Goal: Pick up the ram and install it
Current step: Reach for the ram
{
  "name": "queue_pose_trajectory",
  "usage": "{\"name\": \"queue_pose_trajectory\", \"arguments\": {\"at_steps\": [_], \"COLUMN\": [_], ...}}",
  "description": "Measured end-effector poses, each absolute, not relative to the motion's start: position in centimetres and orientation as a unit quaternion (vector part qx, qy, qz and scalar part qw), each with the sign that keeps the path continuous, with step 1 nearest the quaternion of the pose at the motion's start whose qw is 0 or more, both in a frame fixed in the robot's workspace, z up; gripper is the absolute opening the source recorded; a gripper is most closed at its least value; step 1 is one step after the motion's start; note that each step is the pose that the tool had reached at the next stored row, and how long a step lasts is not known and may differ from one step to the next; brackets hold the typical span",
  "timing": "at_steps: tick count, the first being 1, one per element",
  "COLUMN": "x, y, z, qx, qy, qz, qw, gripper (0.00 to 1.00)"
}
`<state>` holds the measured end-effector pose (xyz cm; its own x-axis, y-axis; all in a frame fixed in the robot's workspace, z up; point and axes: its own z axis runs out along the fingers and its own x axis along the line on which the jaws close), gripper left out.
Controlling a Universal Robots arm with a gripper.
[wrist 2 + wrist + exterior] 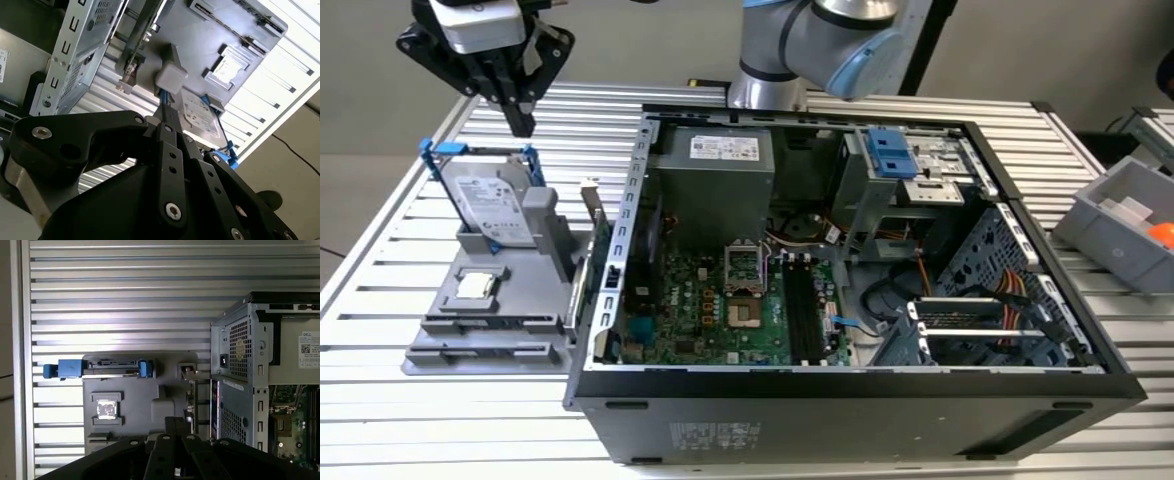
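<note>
The ram (595,215) is a thin dark stick standing on edge in the grey fixture (480,330), in front of the small square chip. In the second wrist view the ram (190,392) shows edge-on near the top. My gripper (520,122) hangs high over the table's back corner on the exterior view's left, above and behind the hard drive and well away from the ram. Its black fingers (167,112) are closed together with nothing between them. The gripper (176,424) points down toward the fixture.
A silver hard drive (494,205) in a blue caddy stands on the fixture, with a small square chip (476,286) in front of it. The open case (854,395) holds the motherboard with black slots (801,315). A grey bin (1121,225) sits at the exterior view's right.
</note>
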<state>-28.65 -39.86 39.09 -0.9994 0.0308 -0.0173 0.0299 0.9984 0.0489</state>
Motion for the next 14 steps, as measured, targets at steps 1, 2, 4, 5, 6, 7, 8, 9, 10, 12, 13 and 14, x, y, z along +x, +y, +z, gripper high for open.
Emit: {"name": "queue_pose_trajectory", "arguments": {"at_steps": [1, 2, 4, 5, 6, 7, 8, 9, 10, 12, 13, 14], "x": [-28.72, -28.78, -28.94, -29.03, -29.12, -29.19, -29.26, -29.32, -29.4, -29.55, -29.63, -29.71], "y": [-39.86, -39.85, -39.85, -39.86, -39.85, -39.85, -39.86, -39.85, -39.85, -39.85, -39.85, -39.85], "z": [39.08, 39.09, 39.09, 39.08, 39.08, 39.09, 39.07, 39.09, 39.08, 39.08, 39.07, 39.07], "qx": [0.015, 0.015, 0.015, 0.015, 0.015, 0.015, 0.015, 0.015, 0.015, 0.015, 0.015, 0.015], "qy": [1.0, 1.0, 1.0, 1.0, 1.0, 1.0, 1.0, 1.0, 1.0, 1.0, 1.0, 1.0], "qz": [0.024, 0.024, 0.024, 0.024, 0.024, 0.024, 0.024, 0.024, 0.024, 0.024, 0.024, 0.024], "qw": [0.009, 0.009, 0.009, 0.009, 0.009, 0.009, 0.009, 0.009, 0.009, 0.009, 0.009, 0.009], "gripper": [0.0, 0.0, 0.0, 0.0, 0.0, 0.0, 0.0, 0.0, 0.0, 0.0, 0.0, 0.0]}}
